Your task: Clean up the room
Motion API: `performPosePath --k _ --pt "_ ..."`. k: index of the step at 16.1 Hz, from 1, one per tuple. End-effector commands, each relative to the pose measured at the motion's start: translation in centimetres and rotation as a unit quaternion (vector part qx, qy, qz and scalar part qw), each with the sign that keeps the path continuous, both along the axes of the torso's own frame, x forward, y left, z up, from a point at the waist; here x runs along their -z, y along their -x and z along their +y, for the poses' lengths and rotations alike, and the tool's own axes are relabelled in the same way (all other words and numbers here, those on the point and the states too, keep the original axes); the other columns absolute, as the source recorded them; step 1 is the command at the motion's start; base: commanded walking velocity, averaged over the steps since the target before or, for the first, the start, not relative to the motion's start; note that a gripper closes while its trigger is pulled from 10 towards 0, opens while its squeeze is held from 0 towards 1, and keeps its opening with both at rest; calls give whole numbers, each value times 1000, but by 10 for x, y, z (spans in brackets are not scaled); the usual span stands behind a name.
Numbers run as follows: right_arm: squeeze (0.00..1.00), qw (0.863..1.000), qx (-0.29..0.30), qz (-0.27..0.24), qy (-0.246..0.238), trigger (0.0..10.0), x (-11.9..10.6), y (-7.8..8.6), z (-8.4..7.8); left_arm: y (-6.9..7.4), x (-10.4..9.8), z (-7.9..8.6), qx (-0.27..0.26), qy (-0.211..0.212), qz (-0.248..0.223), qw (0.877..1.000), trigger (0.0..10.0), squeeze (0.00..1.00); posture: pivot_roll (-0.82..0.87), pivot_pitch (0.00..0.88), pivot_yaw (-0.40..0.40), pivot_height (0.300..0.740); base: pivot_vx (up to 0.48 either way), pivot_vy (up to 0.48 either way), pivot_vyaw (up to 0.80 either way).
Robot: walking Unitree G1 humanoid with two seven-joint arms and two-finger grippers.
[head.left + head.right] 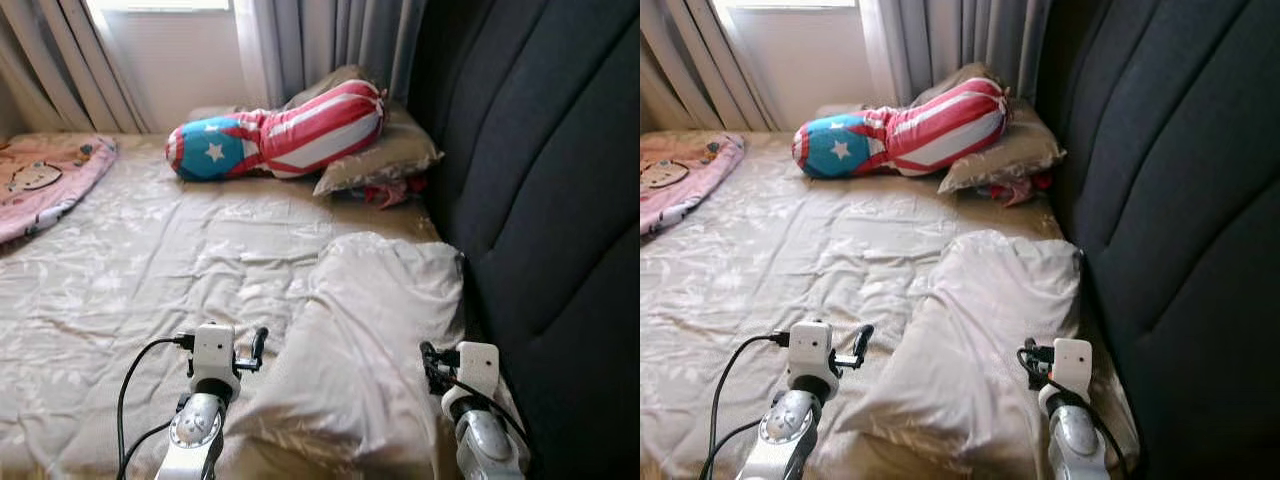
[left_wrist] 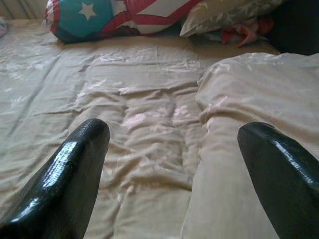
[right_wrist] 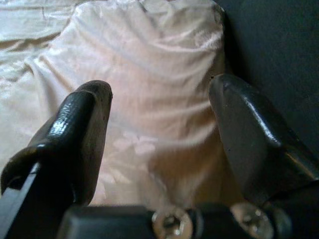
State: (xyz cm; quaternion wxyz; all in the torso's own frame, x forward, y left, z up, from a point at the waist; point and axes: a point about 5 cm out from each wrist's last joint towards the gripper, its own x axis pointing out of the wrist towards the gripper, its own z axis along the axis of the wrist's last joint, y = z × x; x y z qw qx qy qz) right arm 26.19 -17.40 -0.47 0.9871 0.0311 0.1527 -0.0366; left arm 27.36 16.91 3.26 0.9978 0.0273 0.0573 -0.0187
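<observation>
Two grippers, left gripper [image 1: 262,345] and right gripper [image 3: 159,134], flank your beige pillow [image 1: 370,340], fingers spread, empty; slick fabric may slip, bunching the bed [image 1: 150,260] sheet.

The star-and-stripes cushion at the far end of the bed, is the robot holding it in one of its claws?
No. The striped cushion lies against a pillow far up the bed, while both open grippers, left and right, hover near the beige pillow.

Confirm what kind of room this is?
A bedroom, most likely: a bed with a beige quilted cover, pillows against a dark padded headboard, and grey curtains at the window.
</observation>
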Motion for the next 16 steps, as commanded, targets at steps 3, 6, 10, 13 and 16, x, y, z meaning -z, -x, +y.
performPosePath --k 3,6,10,13,16 --pt "0 1000 17 14 3 10000 -2 -9 -8 -3 -6 1 10 -2 -3 1000 10000 0 -88 0 -21 662 0 0 0" --pt "0 1000 22 20 0 10000 -6 -19 -10 -5 -10 1 11 3 -9 1000 10000 0 -77 0 -13 662 0 0 0" --pt "0 999 14 25 -18 10000 -12 -30 -7 -5 -13 4 13 -1 -10 1000 10000 0 -61 0 -6 662 0 0 0" --pt "1000 999 11 40 -10 10000 -13 -36 -7 -4 -15 7 14 -5 -8 1000 10000 0 -51 0 3 662 0 0 0" --pt "1000 998 42 48 -28 10000 -16 -41 -13 -1 -15 9 18 -11 -3 1000 10000 0 -35 0 19 662 0 0 0"
